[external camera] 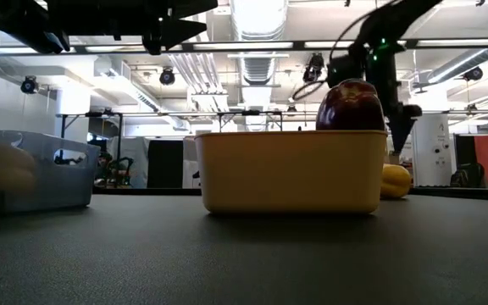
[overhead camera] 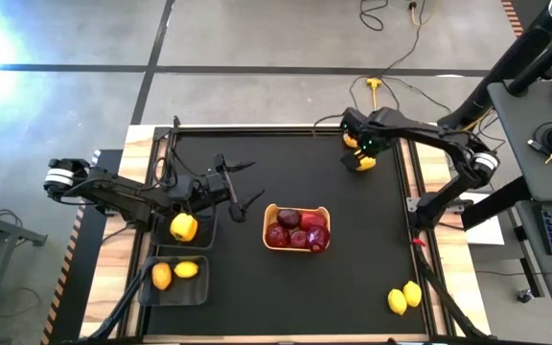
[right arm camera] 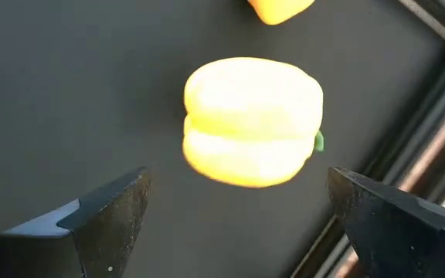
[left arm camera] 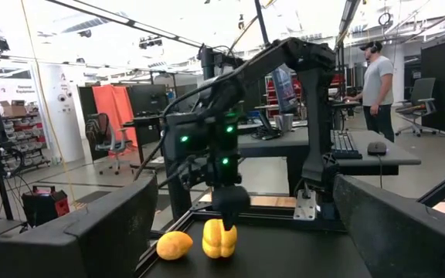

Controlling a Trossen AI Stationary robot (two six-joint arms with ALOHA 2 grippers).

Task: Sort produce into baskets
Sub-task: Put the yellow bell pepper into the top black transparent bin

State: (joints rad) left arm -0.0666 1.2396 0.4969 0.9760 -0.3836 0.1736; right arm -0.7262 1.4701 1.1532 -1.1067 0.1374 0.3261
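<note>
— What sits closest to you?

— My right gripper's [right arm camera: 238,220] two dark fingers [right arm camera: 107,212], spread wide in the right wrist view, with a yellow bell pepper [right arm camera: 252,122] lying on the black table [right arm camera: 68,93] between and beyond them, untouched. A second yellow piece [right arm camera: 279,9], cut off by the frame edge, lies just past it.

— And from above?

— My right gripper [overhead camera: 360,146] hangs at the upper right of the table [overhead camera: 372,240], right over that bell pepper [overhead camera: 364,162]. It grips nothing.

— Your other hand?

— My left gripper [overhead camera: 245,188] waits left of centre, fingers released and empty, just left of the tan tray [overhead camera: 268,234].

— Where is the produce?

— Dark red fruits [overhead camera: 298,229] fill the tan tray at the centre. At lower left, one dark bin [overhead camera: 209,226] holds a yellow bell pepper [overhead camera: 183,227]; the bin below it [overhead camera: 144,291] holds a mango and a lemon. Two more lemons [overhead camera: 403,297] lie loose at the lower right.

— And at table height?

— A dark red fruit [external camera: 350,105] tops the tray [external camera: 291,174] wall at centre frame, a yellow piece [external camera: 396,180] shows just to its right, and a see-through bin [external camera: 36,174] stands at far left.
</note>
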